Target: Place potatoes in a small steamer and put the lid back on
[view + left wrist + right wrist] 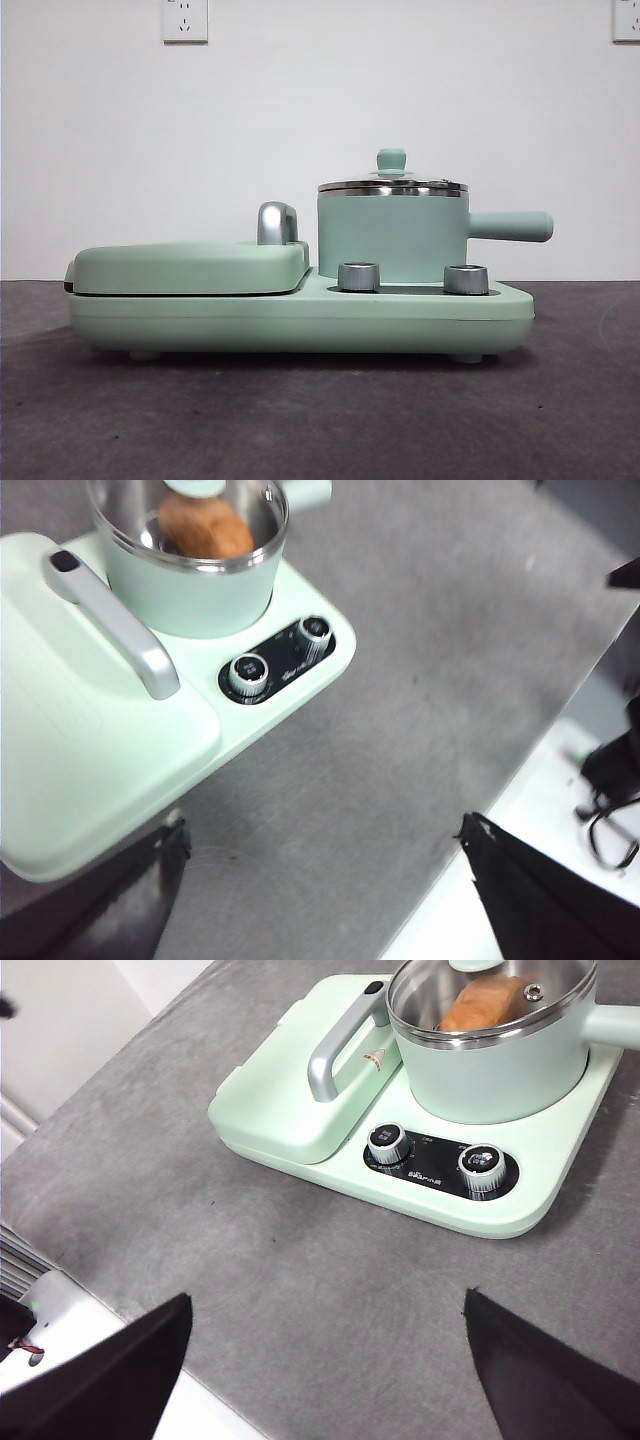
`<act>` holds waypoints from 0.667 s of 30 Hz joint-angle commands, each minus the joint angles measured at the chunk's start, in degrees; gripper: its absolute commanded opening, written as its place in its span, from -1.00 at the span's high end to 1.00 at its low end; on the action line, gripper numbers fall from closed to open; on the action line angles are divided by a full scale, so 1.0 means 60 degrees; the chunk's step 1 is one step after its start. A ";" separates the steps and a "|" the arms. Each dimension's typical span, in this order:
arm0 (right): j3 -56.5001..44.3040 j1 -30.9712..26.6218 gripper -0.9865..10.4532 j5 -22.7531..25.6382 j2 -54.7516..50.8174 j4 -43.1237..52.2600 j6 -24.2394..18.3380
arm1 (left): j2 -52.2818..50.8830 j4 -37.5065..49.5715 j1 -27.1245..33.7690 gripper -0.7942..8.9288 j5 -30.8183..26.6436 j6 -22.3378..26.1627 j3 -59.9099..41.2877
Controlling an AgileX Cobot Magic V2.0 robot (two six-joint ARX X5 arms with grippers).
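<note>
The small steamer [390, 238] stands on the right half of the mint-green cooker base, its straight handle pointing right. The glass lid [392, 186] sits on its rim, knob up. The orange-brown potato [485, 1005] lies inside the pot under the lid; it also shows in the left wrist view [205, 530] and is hidden in the front view. My left gripper [320, 830] is open and empty, above the grey table near the cooker's front corner. My right gripper [328, 1300] is open and empty, above the table in front of the cooker. Neither shows in the front view.
The flat griddle cover [190, 265] with its chrome handle [275, 222] fills the cooker's left half. Two steel dials [358, 276] sit on the base in front of the pot. The table's edge [520, 810] runs close to both grippers.
</note>
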 commanded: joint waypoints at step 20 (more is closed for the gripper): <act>0.0069 0.0055 0.80 -0.0441 -0.0004 0.0477 -0.0331 | -0.3821 0.0393 -0.0055 0.78 -0.0758 -0.1341 -0.2437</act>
